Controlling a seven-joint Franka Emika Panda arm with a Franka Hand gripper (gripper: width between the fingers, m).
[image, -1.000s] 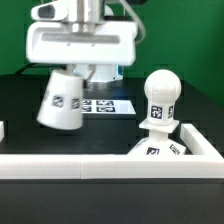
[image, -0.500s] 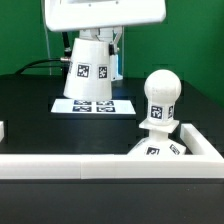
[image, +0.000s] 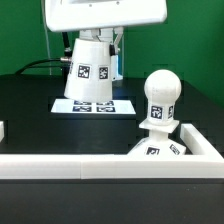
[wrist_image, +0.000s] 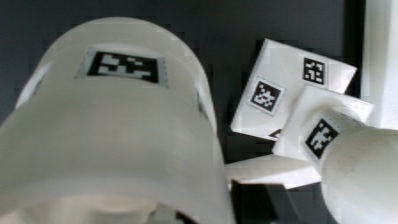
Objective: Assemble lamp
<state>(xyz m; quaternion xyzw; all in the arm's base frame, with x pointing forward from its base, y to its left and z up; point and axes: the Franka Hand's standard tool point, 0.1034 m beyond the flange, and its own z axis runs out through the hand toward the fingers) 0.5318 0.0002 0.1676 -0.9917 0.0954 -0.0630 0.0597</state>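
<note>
The shade is hanging upright under the arm's white body, lifted above the marker board, which is lying flat on the black worktop. The hand is gripping the shade from above, though its fingers are hidden, so I cannot tell exactly how they are sitting. In the wrist view the shade is filling most of the picture. The bulb is standing on the base, well to the exterior view's right of the marker board and nearer the camera, inside the white rails.
</note>
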